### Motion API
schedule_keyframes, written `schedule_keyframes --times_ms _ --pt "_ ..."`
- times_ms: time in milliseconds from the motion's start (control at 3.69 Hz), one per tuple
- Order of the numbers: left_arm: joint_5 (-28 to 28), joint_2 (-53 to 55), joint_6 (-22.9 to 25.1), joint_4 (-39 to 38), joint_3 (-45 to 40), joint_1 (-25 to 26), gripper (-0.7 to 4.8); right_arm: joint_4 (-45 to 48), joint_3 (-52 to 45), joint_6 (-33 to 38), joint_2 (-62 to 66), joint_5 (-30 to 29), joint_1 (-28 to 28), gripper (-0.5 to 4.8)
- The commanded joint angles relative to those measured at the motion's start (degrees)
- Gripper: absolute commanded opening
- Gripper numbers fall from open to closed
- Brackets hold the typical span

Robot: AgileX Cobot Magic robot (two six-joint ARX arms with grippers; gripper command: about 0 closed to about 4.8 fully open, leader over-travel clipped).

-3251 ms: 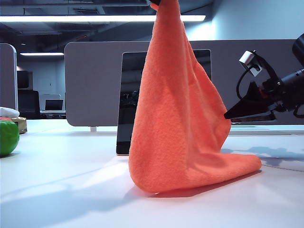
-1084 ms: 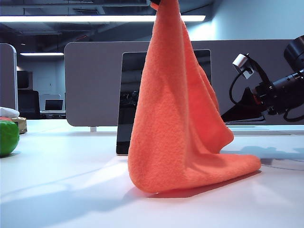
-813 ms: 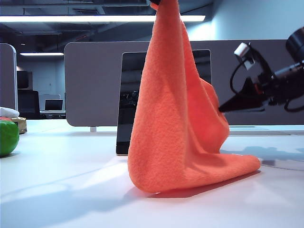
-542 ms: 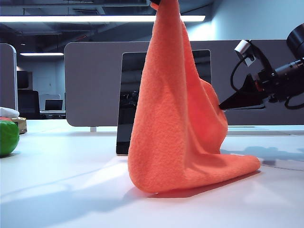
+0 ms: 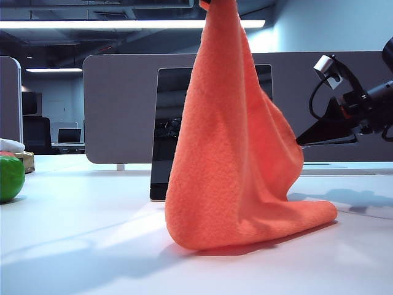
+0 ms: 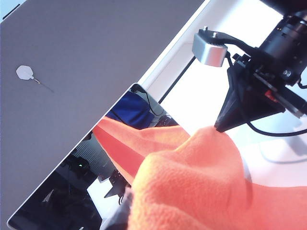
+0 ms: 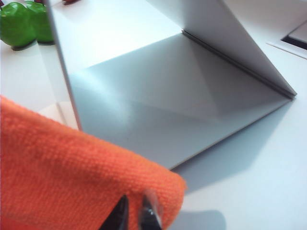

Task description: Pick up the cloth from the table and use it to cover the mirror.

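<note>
The orange cloth (image 5: 233,160) hangs in a tall drape in front of the upright dark mirror (image 5: 169,123), and its lower end rests on the white table (image 5: 92,246). My left gripper (image 5: 206,2) is shut on the cloth's top at the upper edge of the exterior view. In the left wrist view the cloth (image 6: 201,187) hides its jaws, beside the mirror's face (image 6: 62,191). My right gripper (image 5: 299,142) touches the cloth's right edge. Its fingertips (image 7: 135,215) stand a narrow gap apart against the cloth's fold (image 7: 72,172), with the mirror's grey slab (image 7: 144,96) beyond.
A grey-brown divider panel (image 5: 123,110) runs behind the mirror. A green apple-like object (image 5: 9,178) sits at the table's far left, also seen in the right wrist view (image 7: 17,24). White tabletop stretches in front of the cloth.
My right gripper rose and pushed left into the cloth, then drew back to the right. The cloth's right edge bulged right with it. The left gripper kept hold at the top.
</note>
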Motion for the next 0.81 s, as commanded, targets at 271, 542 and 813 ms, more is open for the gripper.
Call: schedule_keyframes --times_ms 271,542,813 --pt "-5.5 -0.2 -0.4 6.1 0.3 0.0 -0.06 -0.2 0.2 -0.1 -12.6 -2.8 -0.3 -0.01" --pt "11.0 -10.1 -0.4 -2.5 0.7 7.3 -0.06 -11.9 0.2 0.2 -26.0 -8.2 1.0 -0.01" --pt "14.4 -14.4 -0.8 -5.5 0.7 5.6 -0.06 -19.0 0.2 0.1 -29.1 -10.3 1.4 -0.01"
